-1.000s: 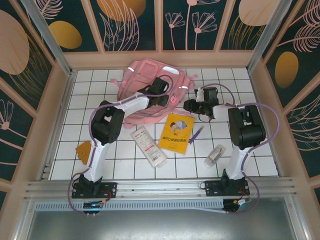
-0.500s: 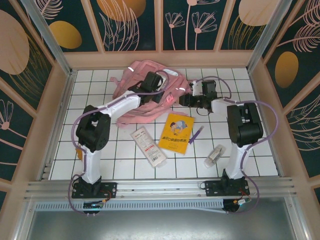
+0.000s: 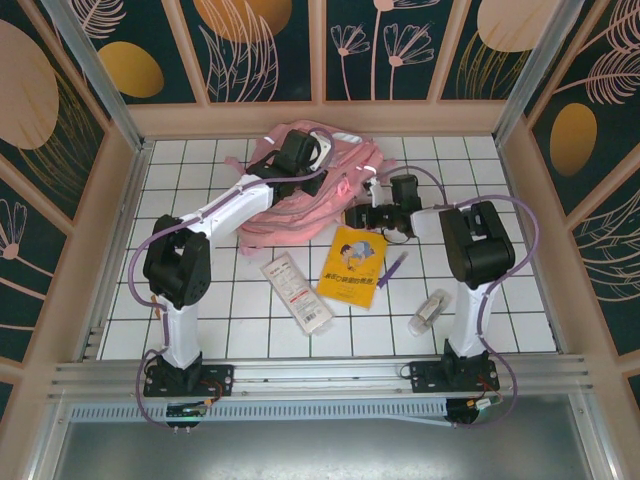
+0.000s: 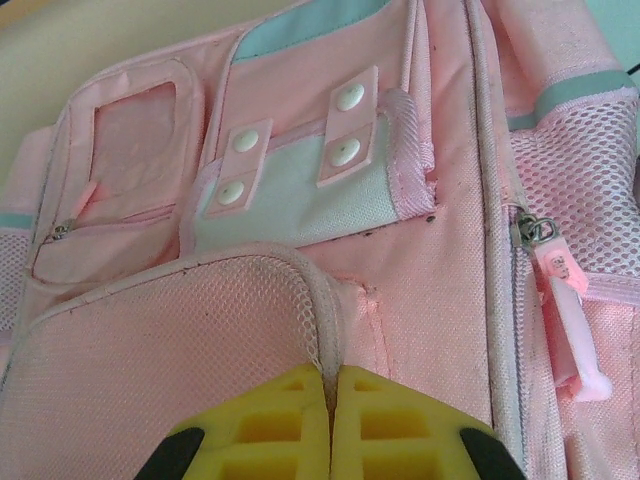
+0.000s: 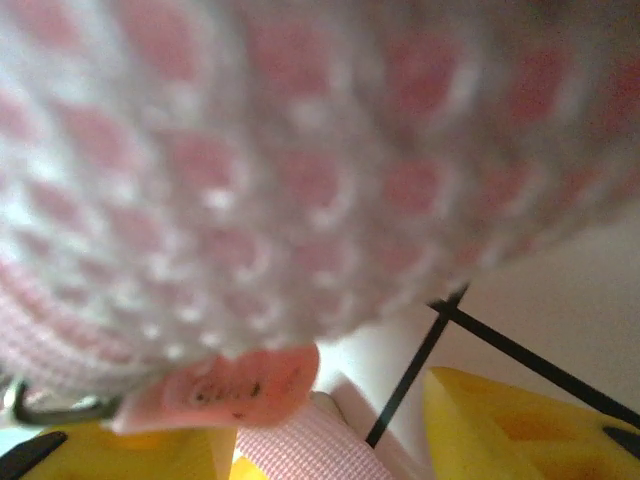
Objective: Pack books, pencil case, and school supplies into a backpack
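Left gripper (image 4: 330,418) is pinched tight on the piped rim of a mesh pocket of the backpack (image 4: 440,270). Right gripper (image 5: 330,435) is held parted against blurred mesh. The backpack is seen soft, pink and snap-tabbed, laid at the far side of the table (image 3: 500,300). The book (image 3: 352,266) is laid nearer.

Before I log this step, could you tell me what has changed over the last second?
The left gripper moved farther back across the backpack and is shut on a ridge of its fabric. The right gripper slid left to the backpack's near right edge, jaws apart. The backpack bunched up a little. The book, pencil case, pen and tube stayed put.
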